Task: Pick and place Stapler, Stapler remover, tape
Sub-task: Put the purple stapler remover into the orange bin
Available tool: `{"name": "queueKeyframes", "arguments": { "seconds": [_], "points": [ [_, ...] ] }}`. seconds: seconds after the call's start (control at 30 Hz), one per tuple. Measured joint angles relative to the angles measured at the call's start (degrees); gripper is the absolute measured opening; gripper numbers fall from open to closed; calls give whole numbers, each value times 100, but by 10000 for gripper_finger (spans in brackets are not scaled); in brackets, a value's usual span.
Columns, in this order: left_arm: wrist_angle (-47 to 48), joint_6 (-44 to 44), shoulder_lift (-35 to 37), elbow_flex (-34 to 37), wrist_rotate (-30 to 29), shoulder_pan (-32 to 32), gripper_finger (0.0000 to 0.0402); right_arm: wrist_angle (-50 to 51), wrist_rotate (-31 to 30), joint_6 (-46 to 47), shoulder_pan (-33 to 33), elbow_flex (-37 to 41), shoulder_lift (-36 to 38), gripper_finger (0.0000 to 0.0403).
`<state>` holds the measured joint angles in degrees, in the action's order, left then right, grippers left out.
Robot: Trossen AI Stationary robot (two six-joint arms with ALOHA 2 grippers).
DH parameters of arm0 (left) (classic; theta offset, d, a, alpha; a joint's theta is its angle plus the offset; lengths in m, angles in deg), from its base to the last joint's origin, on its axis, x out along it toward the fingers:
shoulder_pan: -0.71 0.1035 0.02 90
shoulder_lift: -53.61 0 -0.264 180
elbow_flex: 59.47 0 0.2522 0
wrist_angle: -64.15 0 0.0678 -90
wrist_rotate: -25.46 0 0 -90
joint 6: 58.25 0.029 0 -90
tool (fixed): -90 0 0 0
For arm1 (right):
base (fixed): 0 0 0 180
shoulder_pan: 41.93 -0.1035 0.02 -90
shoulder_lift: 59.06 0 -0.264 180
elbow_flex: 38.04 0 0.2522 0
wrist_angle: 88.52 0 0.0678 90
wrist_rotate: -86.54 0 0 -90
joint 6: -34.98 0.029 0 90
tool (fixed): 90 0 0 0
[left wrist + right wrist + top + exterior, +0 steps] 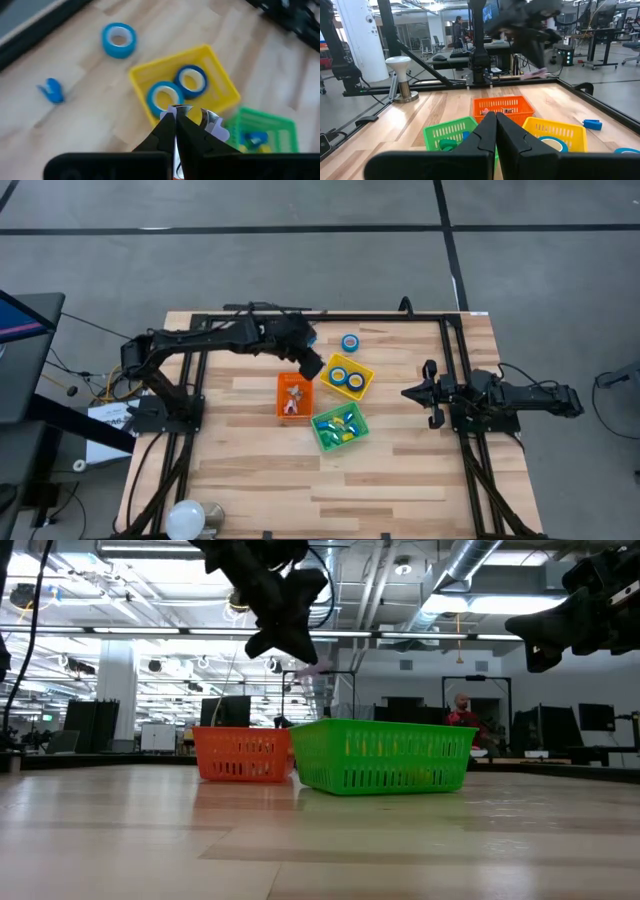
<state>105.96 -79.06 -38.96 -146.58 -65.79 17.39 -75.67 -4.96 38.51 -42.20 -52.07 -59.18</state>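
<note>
A pale wooden plank table (400, 470) inside a black metal frame (455, 330) serves as the landmark. Beside its left edge a dark monitor with a pink and blue screen (20, 320) stands over white papers (105, 425) and loose cables on the grey floor. At the table's near left corner sits a white round-headed knob on a metal stem (188, 518). Far beyond the table, a person in red (459, 712) shows among desks.
</note>
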Motion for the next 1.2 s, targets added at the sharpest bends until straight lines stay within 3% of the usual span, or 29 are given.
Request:
{"name": "queueKeyframes", "arguments": {
  "seconds": [0.5,0.8,1.2],
  "points": [
    [861,609,0,0,269,-767,2,0,0,0,0,2,-1,1],
    [1812,708,0,0,262,-798,2,0,0,0,2,2,-1,1],
    [1895,709,0,0,260,-796,3,0,0,-1,1,1,1,1]
  ]
}}
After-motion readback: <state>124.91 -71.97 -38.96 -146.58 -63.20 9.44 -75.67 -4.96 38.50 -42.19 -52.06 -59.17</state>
